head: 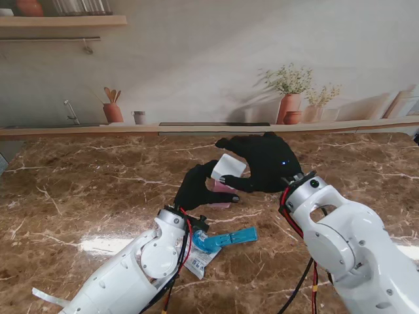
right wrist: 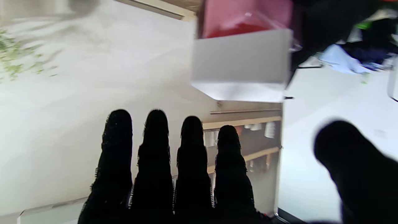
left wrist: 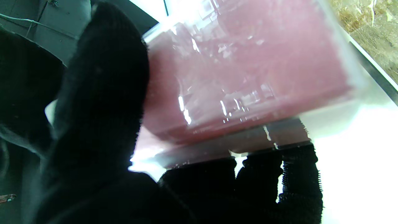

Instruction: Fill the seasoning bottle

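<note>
While the bottle (head: 224,190) is gripped in the left hand (head: 196,188), near the table (head: 78,190) centre and just in front of the robot, the cap (head: 229,167) is what has to be dealt with next, judging by the layout. In the left wrist view the bottle (left wrist: 245,77) shows as a clear-walled body w/ pink-red contents, thumb on one side and fingers (left wrist: 298,180) wrapped under the other, so that hand is closed around it. The right hand (head: 265,160) hovers by the cap; in the right wrist view its fingers (right wrist: 155,155) are extended side by side, thumb (right wrist: 357,168) held apart, nothing held. The white cap (right wrist: 241,62) is seen just beyond the fingertips, not touched yet.

For the step to go well:
- The bottle should be kept steady and upright-ish by the left hand; it appears tilted in the stand view, so contents could spill once the cap is off.
- The cap should be approached squarely, thumb on one face and fingers on the opposite face, before any pull or twist is applied.
- Whether the cap twists or pulls off can't be told from here; a gentle try is advised first.
- Left grip should be firm, since smooth clear walls may slip.

A blue packet (head: 219,241) lies nearer to me by the left arm, prob. the refill; its label is too small to read.
</note>
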`<state>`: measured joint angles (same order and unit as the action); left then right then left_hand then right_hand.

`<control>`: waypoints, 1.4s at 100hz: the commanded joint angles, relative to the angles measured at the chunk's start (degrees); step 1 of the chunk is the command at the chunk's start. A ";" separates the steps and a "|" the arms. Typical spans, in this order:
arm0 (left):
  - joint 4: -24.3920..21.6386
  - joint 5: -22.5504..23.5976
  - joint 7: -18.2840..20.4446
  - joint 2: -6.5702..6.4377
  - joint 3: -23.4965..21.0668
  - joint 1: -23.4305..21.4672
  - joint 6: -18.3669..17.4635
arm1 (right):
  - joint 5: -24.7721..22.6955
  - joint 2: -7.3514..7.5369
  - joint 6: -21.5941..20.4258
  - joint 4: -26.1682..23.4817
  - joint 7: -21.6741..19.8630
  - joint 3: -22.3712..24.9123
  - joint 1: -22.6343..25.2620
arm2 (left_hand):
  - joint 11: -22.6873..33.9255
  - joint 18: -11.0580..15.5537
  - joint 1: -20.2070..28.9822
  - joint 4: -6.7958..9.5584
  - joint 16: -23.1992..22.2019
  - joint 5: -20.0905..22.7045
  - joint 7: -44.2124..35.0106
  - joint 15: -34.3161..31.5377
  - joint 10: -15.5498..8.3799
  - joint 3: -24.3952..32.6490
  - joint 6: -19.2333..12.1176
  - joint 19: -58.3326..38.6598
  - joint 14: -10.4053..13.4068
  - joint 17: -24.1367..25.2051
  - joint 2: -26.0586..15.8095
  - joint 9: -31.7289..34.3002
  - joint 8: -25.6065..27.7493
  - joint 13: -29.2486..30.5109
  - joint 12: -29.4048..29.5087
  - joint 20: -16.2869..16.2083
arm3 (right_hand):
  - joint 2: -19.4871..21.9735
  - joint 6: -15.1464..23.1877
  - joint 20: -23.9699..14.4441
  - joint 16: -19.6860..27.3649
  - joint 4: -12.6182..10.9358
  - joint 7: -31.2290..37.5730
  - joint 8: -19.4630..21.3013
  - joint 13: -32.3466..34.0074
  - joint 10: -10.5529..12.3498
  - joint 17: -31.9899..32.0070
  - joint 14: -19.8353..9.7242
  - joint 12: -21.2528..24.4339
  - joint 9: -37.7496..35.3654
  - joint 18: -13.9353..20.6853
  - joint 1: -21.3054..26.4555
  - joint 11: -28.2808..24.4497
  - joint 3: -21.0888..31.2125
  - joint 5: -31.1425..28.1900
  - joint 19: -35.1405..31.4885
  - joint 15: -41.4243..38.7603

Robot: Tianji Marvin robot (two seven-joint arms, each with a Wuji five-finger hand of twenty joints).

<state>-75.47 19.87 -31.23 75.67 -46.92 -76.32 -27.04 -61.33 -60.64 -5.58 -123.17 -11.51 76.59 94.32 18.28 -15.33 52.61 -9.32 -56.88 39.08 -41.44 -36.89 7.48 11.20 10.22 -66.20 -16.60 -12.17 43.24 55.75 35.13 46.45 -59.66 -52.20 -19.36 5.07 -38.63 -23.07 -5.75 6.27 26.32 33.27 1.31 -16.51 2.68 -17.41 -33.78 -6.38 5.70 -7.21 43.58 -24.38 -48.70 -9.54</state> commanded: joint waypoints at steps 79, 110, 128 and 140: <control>-0.71 0.38 -0.02 -0.03 -0.17 0.02 -0.35 | 9.13 2.57 -5.50 3.97 -16.78 -2.30 -8.79 | 3.49 2.63 12.96 -0.90 -2.46 10.04 -13.35 -8.05 -6.59 22.78 -19.16 0.99 2.09 1.28 -21.51 3.58 4.51 3.60 -1.83 -1.37 | -21.78 4.04 -7.95 -2.18 7.88 7.41 14.18 -10.90 4.55 5.74 -7.86 -7.85 5.49 4.46 24.23 -4.69 42.11 -4.56 10.44 -5.39; -0.53 0.36 -0.17 0.08 0.01 0.04 -0.57 | 1.67 1.36 -1.00 4.91 -8.97 -4.55 -8.08 | 3.50 2.66 12.91 -0.93 -2.45 9.99 -13.37 -8.03 -6.79 22.76 -19.36 1.01 2.33 1.31 -21.47 3.62 4.57 3.62 -1.82 -1.37 | -10.50 1.22 -9.98 -12.69 8.57 16.13 15.14 11.57 5.91 -6.53 -5.83 -21.00 -21.03 1.73 5.54 -16.11 8.41 -19.31 -2.10 -17.82; -0.56 0.41 -0.23 0.08 0.02 0.04 -0.53 | -5.84 0.89 5.01 4.64 -7.27 -7.48 -7.72 | 3.54 2.76 12.91 -0.93 -2.45 10.01 -13.44 -8.04 -6.74 22.82 -19.38 0.99 2.39 1.21 -21.45 3.67 4.62 3.69 -1.81 -1.36 | -0.82 -2.37 -7.17 -16.01 3.93 14.82 6.86 26.71 5.94 -17.51 -4.35 -21.97 -37.26 0.49 -11.81 -22.67 2.04 -22.59 -20.50 -28.48; -0.61 0.46 -0.28 0.07 -0.02 -0.01 -0.49 | -7.21 0.61 7.90 4.10 -6.14 -8.14 -6.89 | 3.56 2.77 12.91 -0.93 -2.44 10.08 -13.47 -8.02 -6.75 22.88 -19.39 0.99 2.37 1.20 -21.47 3.71 4.62 3.69 -1.80 -1.36 | 9.00 -4.98 -4.02 -13.19 0.13 10.97 -0.14 28.67 3.16 -18.29 -2.19 -17.07 -40.08 0.00 -22.10 -19.52 0.52 -20.87 -24.38 -26.80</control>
<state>-75.54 20.18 -31.16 75.53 -46.98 -76.35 -27.36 -71.44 -59.64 1.49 -118.93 -17.81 68.44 86.18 18.28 -15.33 52.61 -9.32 -56.88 39.08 -41.44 -36.89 7.48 11.20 10.22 -66.20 -16.60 -12.17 43.24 55.75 35.13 46.45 -59.66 -52.22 -14.78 1.36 -44.25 -37.57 -2.16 19.04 28.70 59.71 6.07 -34.44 -0.98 -36.46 -71.50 -5.18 -11.85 -28.04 44.68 -46.51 -70.50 -37.13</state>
